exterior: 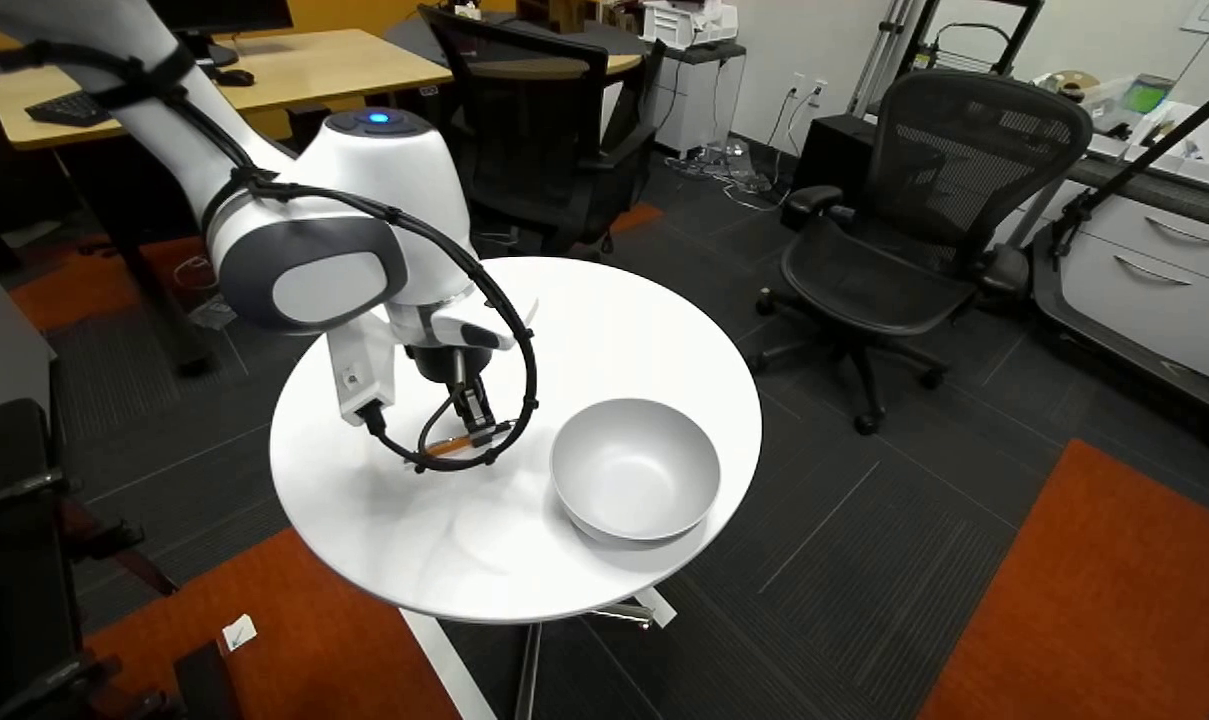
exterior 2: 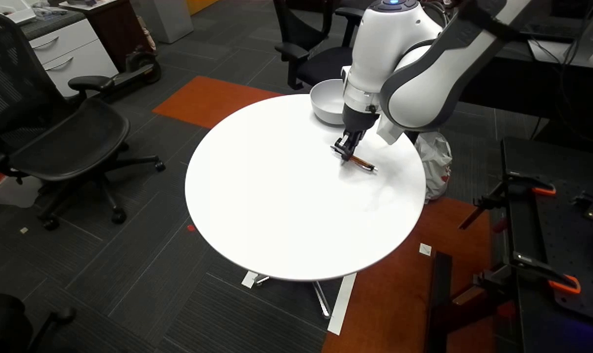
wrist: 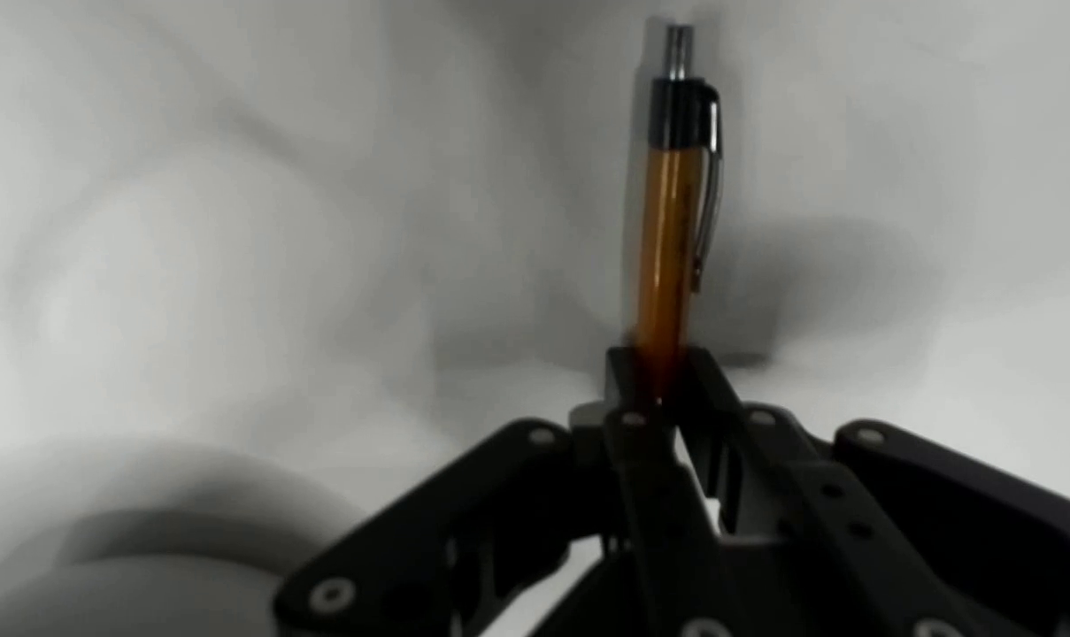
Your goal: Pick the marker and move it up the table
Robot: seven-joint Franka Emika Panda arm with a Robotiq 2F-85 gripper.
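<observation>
Marker (wrist: pixel 670 230), one, orange-brown, held in the gripper (wrist: pixel 660 363) low at the table (exterior 2: pixel 267 196).
Nearest me in an exterior view: the table's round white top. Next, toward its far side, the marker, on the surface or just above it; contact I cannot tell. Gripper narrow, one finger each side of the barrel, tip-ward of the clip. Handling, in my judgement: light, stiff, not fragile, its smooth round barrel apt to roll or swivel if pinched off-centre; best hold is squarely across the plain barrel, near mid-length, clear of the metal clip. Beyond, apart from the marker: bowl (exterior 2: pixel 328 110), grey-white, upright, on the table. Farthest listed: chair (exterior 2: pixel 321 61), black, past the table's edge.
</observation>
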